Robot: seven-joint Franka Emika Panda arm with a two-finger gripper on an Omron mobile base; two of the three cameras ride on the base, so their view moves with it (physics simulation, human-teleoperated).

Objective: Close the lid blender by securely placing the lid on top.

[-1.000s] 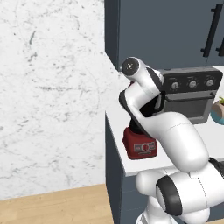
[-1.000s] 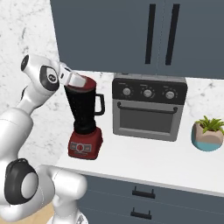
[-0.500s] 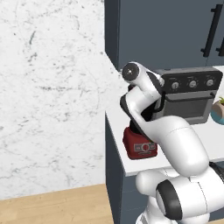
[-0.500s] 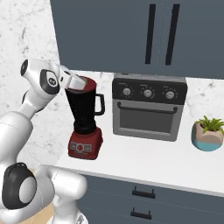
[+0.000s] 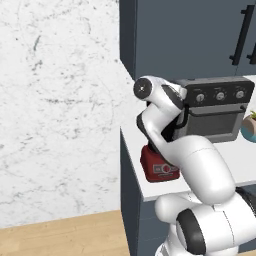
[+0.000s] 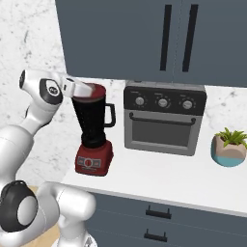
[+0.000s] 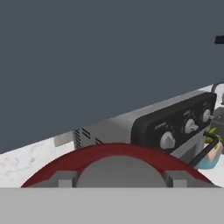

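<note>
Right base view: we log the dark cabinets (image 6: pixel 144 38) overhead, then the white tabletop (image 6: pixel 193 178), with the toaster oven (image 6: pixel 164 118) at centre and a small potted plant (image 6: pixel 229 147) at 3 o'clock of it. The blender (image 6: pixel 94 132) stands at 9 o'clock of the oven, near but not touching, red base on the tabletop, dark jar upright, handle toward the oven.

Our arm reaches in from 9 o'clock at jar-mouth height. The lid (image 6: pixel 91 90) sits at the top of the jar, at the end of the gripper (image 6: pixel 82 89). It looks roughly level, but we cannot tell from here whether it is seated or just resting above the rim.

In the hand view the lid (image 7: pixel 116 164) spans the bottom edge as a red arc with its grey knob in the middle; the fingertips (image 7: pixel 65 179) sit against either side of that knob, so we judge the gripper clamped on the lid, not spread.

Left base view: the blender (image 5: pixel 157 165) is mostly behind the arm; only its red base is clear.

Step in hand, our judgement: seating. To do it well, we would keep the lid level and centred over the mouth, press straight down along the jar axis, avoid side load that could tip the tall jar, and release only once the lid sits flush all round.
</note>
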